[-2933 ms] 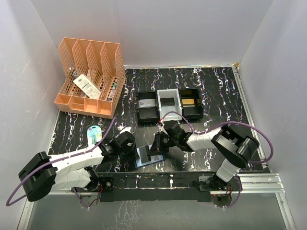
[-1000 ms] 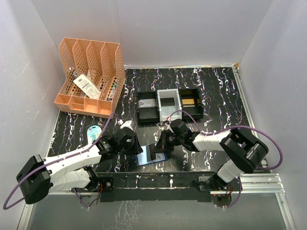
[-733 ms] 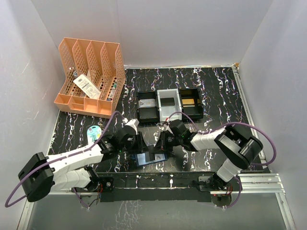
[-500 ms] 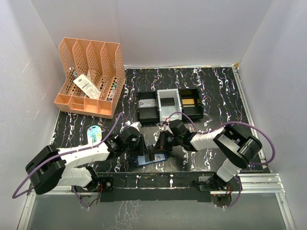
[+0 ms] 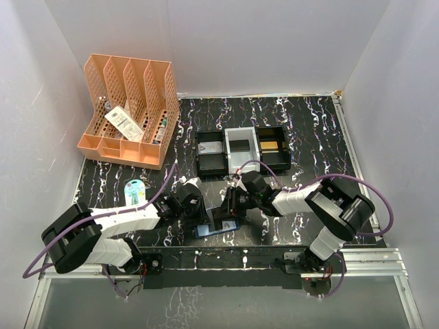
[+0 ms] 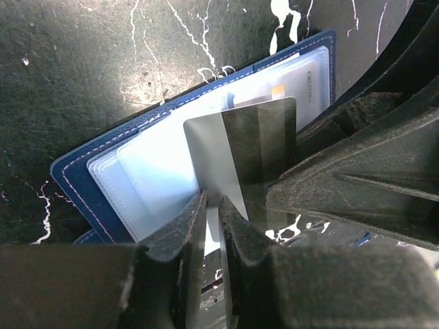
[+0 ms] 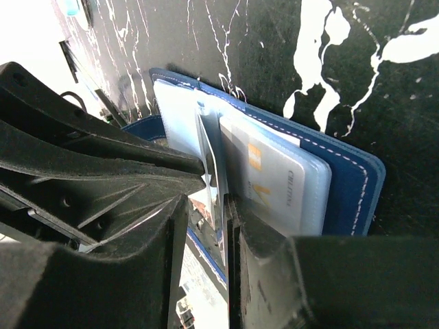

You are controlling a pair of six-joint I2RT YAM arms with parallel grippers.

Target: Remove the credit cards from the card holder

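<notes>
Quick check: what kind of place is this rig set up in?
Probably a lab test cell, not an office: plain white walls box in a black marbled table, with staged props like an orange file rack and three small trays.

Grey card [image 6: 241,147] in left hand [image 6: 212,205]

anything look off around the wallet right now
A grey card stands tilted, partly out of the open card holder, pinched by the left end effector, the right end effector loosely around it. Nothing spilled or damaged.
</notes>
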